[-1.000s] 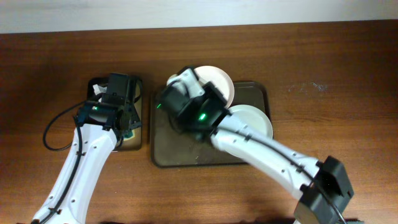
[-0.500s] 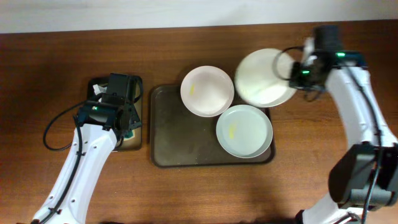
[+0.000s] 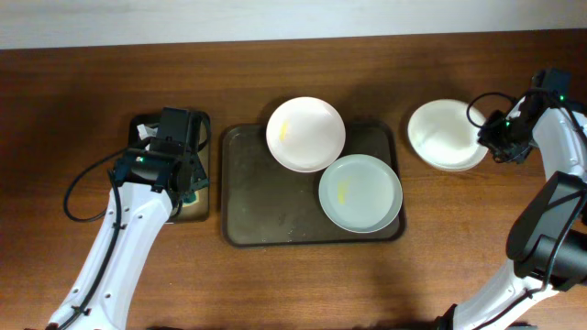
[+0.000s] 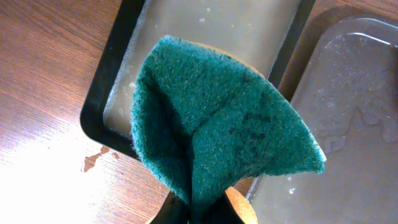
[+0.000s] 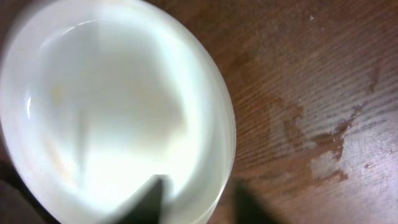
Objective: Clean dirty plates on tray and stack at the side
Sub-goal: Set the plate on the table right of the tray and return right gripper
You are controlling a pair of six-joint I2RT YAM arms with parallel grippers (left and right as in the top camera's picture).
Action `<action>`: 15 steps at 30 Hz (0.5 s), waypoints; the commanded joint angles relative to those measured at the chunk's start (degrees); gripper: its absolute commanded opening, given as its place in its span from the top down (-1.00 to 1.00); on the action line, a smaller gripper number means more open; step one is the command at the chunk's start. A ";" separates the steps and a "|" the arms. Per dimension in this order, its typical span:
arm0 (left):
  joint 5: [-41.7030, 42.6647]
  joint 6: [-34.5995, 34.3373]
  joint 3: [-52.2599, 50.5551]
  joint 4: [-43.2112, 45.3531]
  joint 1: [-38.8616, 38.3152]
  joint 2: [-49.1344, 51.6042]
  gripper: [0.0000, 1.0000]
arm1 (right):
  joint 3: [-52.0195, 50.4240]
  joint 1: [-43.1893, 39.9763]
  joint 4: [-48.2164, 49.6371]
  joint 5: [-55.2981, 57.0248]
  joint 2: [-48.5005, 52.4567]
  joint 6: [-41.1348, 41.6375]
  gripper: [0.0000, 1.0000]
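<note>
Two white plates lie on the dark brown tray point(image 3: 275, 220): one point(image 3: 305, 134) over its back rim, one point(image 3: 360, 192) at its right, each with a small yellow smear. The third plate point(image 3: 448, 134) sits on the table right of the tray; it fills the right wrist view point(image 5: 112, 112), blurred. My right gripper point(image 3: 491, 137) point(image 5: 196, 202) straddles its right rim, one finger inside and one outside, opening to release it. My left gripper point(image 3: 190, 183) point(image 4: 202, 208) is shut on a folded green sponge point(image 4: 217, 118) above the narrow black tray point(image 3: 147, 124).
The black tray point(image 4: 112, 81) holds cloudy soapy water. The brown tray's wet corner point(image 4: 354, 124) shows just right of it. Water drops lie on the wood left of the black tray and right of the third plate point(image 5: 329, 143). A cable loops left of the left arm point(image 3: 78, 197).
My right arm has swung from over the tray to the far right, carrying the third plate and lowering it to the table beside the tray. The left arm has not moved.
</note>
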 commanded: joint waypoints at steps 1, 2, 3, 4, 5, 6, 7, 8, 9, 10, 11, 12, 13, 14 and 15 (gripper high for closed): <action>0.04 1.11 0.09 0.31 0.42 0.24 1.00 | -0.13 0.76 0.33 -2.54 0.17 0.13 -0.46; 0.24 1.11 0.09 0.33 0.42 0.24 1.00 | -0.07 1.11 0.20 -4.17 0.17 0.13 -0.55; 0.79 1.11 0.09 0.52 0.42 0.24 1.00 | -0.07 1.60 0.20 -6.95 0.17 0.11 -0.56; 1.46 1.14 0.09 0.87 0.42 0.26 1.00 | -0.07 2.01 0.22 -9.01 0.17 0.04 -0.56; 1.73 1.14 0.09 1.07 0.42 0.31 1.00 | -0.07 2.62 0.35 -11.32 0.17 -0.42 -0.56; 1.97 1.14 0.09 1.20 0.42 0.42 1.00 | -0.07 3.54 0.55 -14.82 0.17 -2.27 -0.56; 2.16 1.14 0.09 1.27 0.42 0.57 1.00 | -0.07 4.83 0.98 -18.10 0.13 -5.07 -0.56; 2.16 1.14 0.09 1.25 0.42 0.68 1.00 | -0.07 6.08 1.33 -19.65 0.07 -7.04 -0.56; 2.16 1.14 0.09 1.22 0.42 0.92 1.00 | 0.07 7.78 1.51 -19.96 -0.07 -8.70 -0.56; 2.16 1.14 0.09 1.22 0.42 1.09 1.00 | 0.22 9.25 1.55 -19.91 -0.13 -10.10 -0.56; 2.27 1.14 0.09 1.22 0.42 1.40 1.00 | 0.39 11.21 1.75 -19.93 -0.15 -11.39 -0.56; 2.60 1.14 0.09 1.22 0.42 1.66 1.00 | 0.55 13.27 2.01 -19.89 -0.15 -12.39 -0.56; 2.86 1.14 0.09 1.25 0.42 1.99 1.00 | 0.55 14.97 2.38 -19.96 -0.15 -13.35 -0.56; 2.99 1.14 0.09 1.22 0.42 2.25 1.00 | 0.55 17.38 2.95 -19.61 -0.13 -13.79 -0.56; 2.99 1.14 0.09 1.25 0.42 2.67 1.00 | 0.55 19.30 3.45 -19.12 -0.13 -13.90 -0.56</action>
